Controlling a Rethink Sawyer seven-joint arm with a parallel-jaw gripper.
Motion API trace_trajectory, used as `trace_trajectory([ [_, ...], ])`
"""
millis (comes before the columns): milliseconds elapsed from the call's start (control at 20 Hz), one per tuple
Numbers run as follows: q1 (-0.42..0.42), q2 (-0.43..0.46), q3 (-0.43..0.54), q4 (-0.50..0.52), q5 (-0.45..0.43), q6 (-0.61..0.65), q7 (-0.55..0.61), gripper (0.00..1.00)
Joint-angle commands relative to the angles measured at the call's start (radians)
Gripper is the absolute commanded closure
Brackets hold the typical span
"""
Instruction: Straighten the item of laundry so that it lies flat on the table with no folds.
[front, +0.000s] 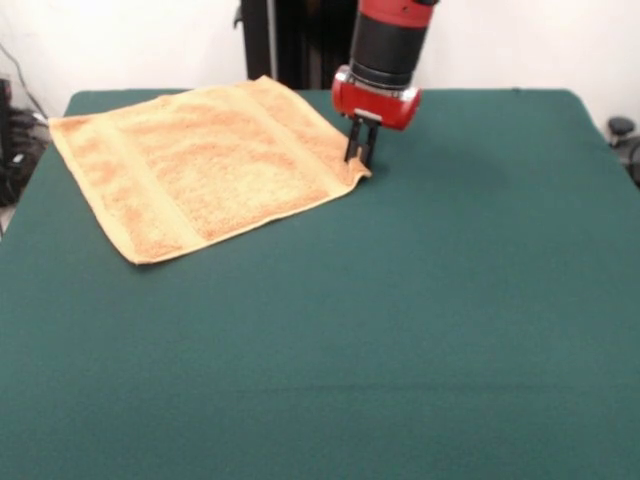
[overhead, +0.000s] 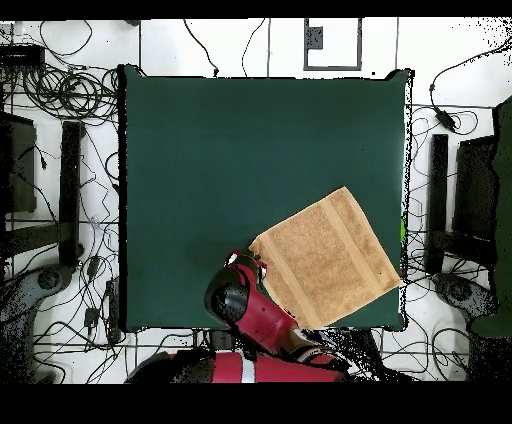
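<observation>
The item of laundry, an orange-tan terry towel, lies spread out at the far left of the green table, turned at an angle, with woven bands near two edges. My gripper stands upright at the towel's right-hand corner. Its two black fingers are close together and pinch that corner, which curls up slightly. In the overhead view the towel lies near the table's lower right edge, with the gripper at its left corner, partly hidden under the red arm.
The towel's far corners reach close to the table's edges. Cables and dark stands surround the table on the floor.
</observation>
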Motion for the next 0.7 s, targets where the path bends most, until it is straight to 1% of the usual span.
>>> trace_trajectory([
  [50, 0.065, 0.071, 0.198, -0.258, 0.16, 0.053, 0.371, 1.0],
  [700, 0.166, 0.083, 0.168, -0.308, 0.356, 0.033, 0.409, 1.0],
])
